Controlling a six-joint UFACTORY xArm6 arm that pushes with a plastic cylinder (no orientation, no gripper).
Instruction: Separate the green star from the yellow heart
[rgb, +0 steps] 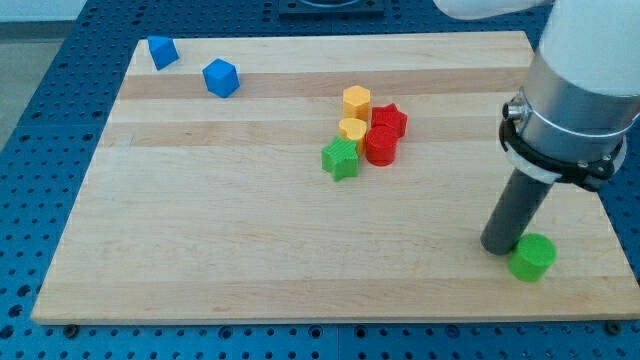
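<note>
The green star (340, 158) lies near the board's middle, touching the yellow heart (352, 129) just above and to its right. A red round block (381, 145) sits right of the heart, with a red star (390, 121) above it and a yellow hexagon block (356, 101) at the cluster's top. My tip (499, 246) rests on the board at the lower right, far from the cluster and right next to a green round block (532, 257).
Two blue blocks sit at the board's top left: a blue one (162, 51) by the corner and a blue one (221, 77) a little right and lower. The wooden board (200, 220) lies on a blue perforated table.
</note>
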